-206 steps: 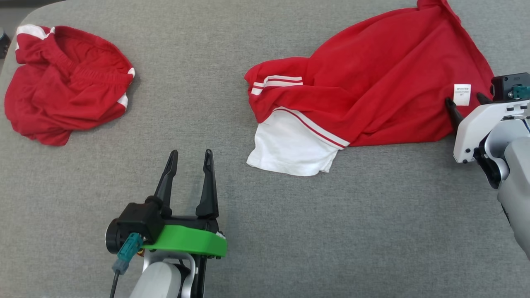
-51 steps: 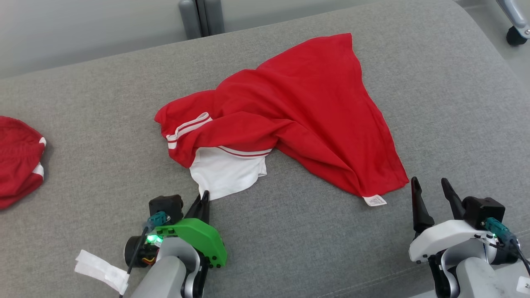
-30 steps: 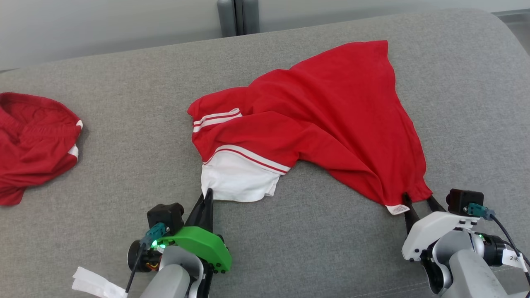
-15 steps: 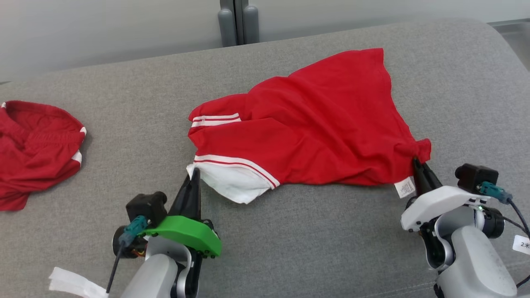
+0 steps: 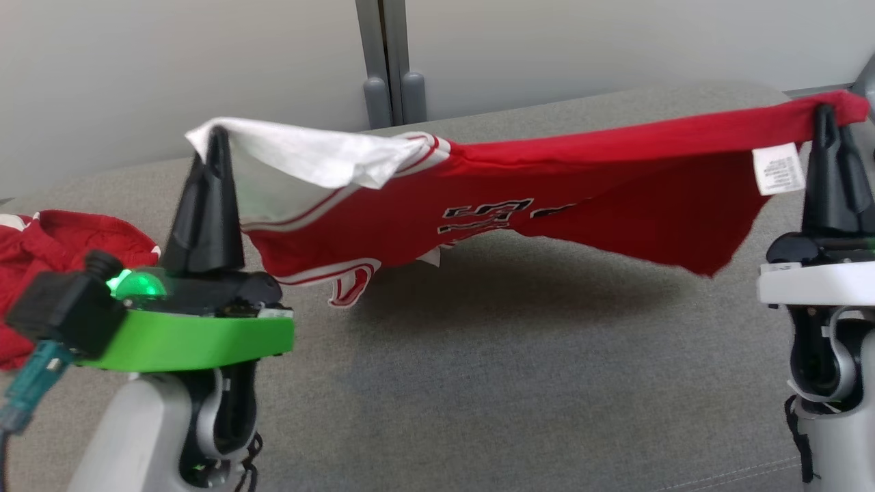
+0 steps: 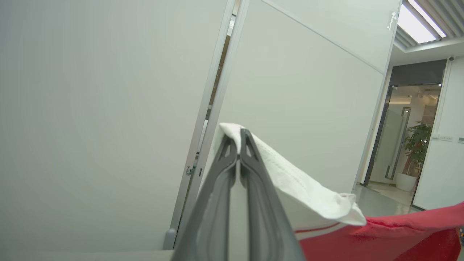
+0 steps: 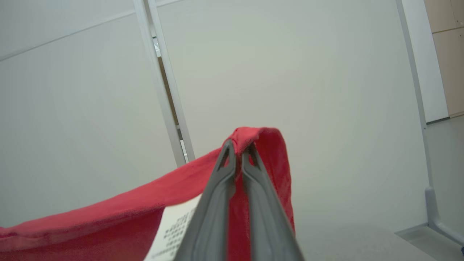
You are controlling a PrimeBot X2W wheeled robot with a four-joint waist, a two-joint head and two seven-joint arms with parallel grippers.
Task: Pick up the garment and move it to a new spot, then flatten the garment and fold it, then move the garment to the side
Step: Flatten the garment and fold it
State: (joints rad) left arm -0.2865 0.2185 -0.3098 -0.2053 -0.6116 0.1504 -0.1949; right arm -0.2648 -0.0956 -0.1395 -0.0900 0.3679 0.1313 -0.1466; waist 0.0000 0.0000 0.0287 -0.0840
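The garment [image 5: 547, 191], a red jersey with a white sleeve, white stripes and dark lettering, hangs stretched in the air above the grey table [image 5: 478, 355]. My left gripper [image 5: 217, 133] is shut on its white sleeve corner [image 6: 253, 152]. At the far right my right gripper [image 5: 828, 113] is shut on a red hem corner [image 7: 261, 136], beside a white care label [image 5: 778, 169]. In the left wrist view my left gripper [image 6: 237, 136] pinches the white cloth; in the right wrist view my right gripper [image 7: 237, 145] pinches the red cloth. The jersey's lower edge sags toward the table.
A second red garment [image 5: 48, 239] lies bunched at the table's left edge, behind my left gripper's green housing [image 5: 198, 338]. A pale wall with a grey post [image 5: 383, 68] stands just behind the table.
Both grippers have lifted the garment off the table and pulled it taut between them; half a second ago it lay on the surface. The head view has tilted up toward the wall.
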